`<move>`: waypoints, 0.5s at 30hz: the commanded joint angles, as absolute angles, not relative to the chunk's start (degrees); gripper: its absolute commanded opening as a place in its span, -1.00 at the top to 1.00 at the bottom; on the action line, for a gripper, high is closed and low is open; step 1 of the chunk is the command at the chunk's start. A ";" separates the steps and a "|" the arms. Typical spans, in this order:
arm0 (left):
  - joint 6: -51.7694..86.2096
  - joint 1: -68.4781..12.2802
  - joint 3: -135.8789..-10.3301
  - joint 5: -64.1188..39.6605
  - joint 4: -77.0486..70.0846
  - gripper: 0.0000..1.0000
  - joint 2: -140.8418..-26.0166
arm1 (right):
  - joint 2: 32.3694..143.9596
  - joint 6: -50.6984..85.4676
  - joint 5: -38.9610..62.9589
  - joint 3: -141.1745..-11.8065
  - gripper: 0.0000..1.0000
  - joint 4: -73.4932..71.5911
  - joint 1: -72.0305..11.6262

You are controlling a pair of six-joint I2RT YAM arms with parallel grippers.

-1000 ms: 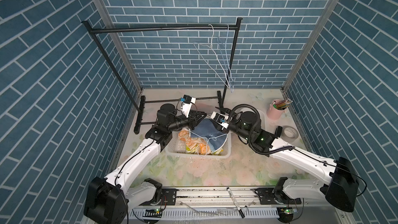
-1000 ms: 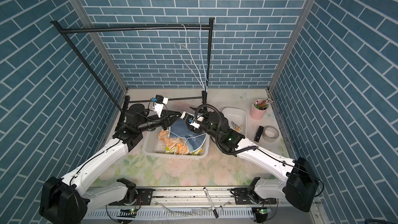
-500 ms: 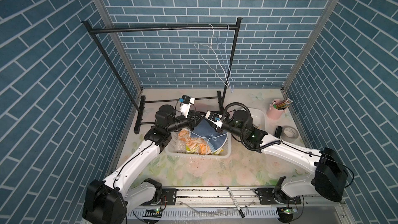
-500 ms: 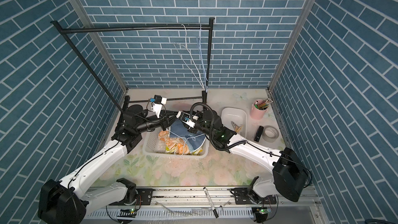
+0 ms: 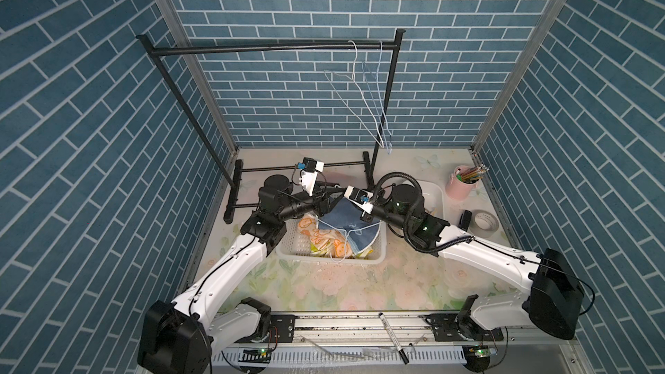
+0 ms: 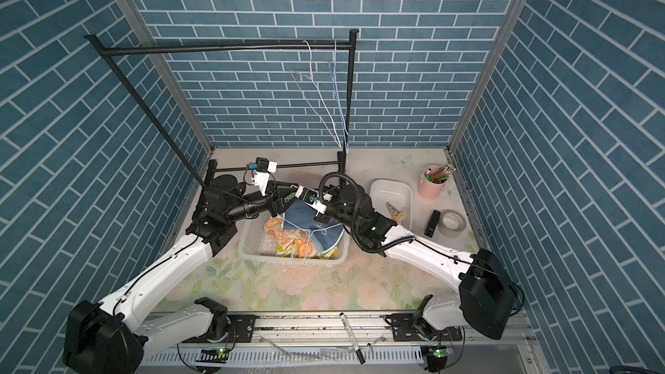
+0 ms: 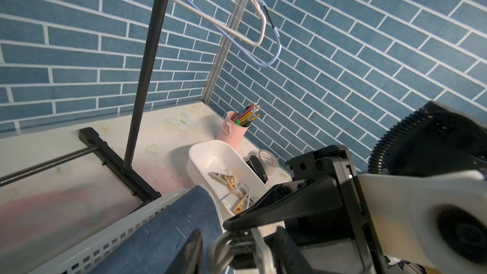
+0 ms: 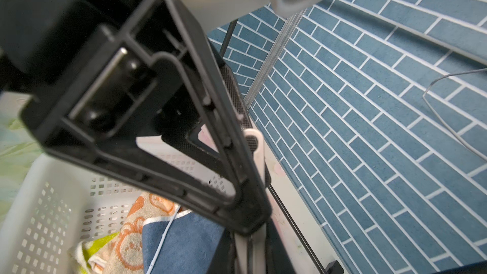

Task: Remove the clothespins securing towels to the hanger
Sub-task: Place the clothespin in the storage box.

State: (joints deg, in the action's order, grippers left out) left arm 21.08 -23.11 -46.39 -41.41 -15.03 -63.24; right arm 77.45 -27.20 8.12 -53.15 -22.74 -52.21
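On the worktop sits the basket (image 5: 293,246), where the towels are heaped and the blue towel (image 5: 342,215) is draped over the far rim, hanger (image 5: 346,246) wire across it. The left gripper (image 5: 328,200) and right gripper (image 5: 362,214) are brought together above that towel; the right one is closed on a pale pin, but whether the left is closed cannot be told. Loose clothespins (image 7: 230,181) are seen in the tray (image 7: 200,154). Any pin left should be squeezed at its tail and drawn straight off while the wire is steadied.

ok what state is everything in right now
left hand: above the blue towel, can't tell whether closed
right hand: shut on a pale pin
hangers: two hang bare on the rail
blue towel: in the basket, draped over the far rim
other towels: heaped in basket
tub: upright, loose pins inside
cup: upright, full of pencils
tape: lying flat
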 commanded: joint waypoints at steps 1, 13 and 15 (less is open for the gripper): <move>21.83 -22.76 -45.68 -40.57 -18.35 -0.17 -60.96 | 74.10 -26.60 5.42 -51.77 1.00 -20.48 -52.10; 13.08 -22.59 -44.08 -13.04 -2.05 -0.53 -49.69 | 63.87 -16.96 -15.18 -49.84 1.00 -2.10 -49.83; 13.30 -22.64 -42.67 -8.08 0.65 -0.57 -47.70 | 62.39 -12.79 -17.83 -49.34 1.00 1.15 -48.47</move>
State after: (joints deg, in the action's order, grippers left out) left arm 15.55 -23.07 -44.80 -19.29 -6.74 -49.36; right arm 64.55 -20.67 -10.48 -50.39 -5.74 -49.98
